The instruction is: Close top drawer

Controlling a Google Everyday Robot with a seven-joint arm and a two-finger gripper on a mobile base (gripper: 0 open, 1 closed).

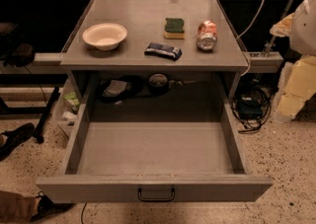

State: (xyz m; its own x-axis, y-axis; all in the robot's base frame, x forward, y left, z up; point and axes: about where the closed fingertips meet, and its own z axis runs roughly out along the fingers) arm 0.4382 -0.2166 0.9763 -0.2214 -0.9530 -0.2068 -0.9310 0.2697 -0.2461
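Well right of the open top drawer (98, 188), arm (302, 80) bent downward, hand (289, 104) low, its grip cannot be told.

One top drawer (74, 188) with one black bar handle (156, 195) was counted. On the tabletop (143, 11), one white bowl (104, 36), one green sponge (174, 27), one soda can (207, 35) and one dark snack packet (163, 50) were counted. One gripper (292, 100) was noted at the right edge.
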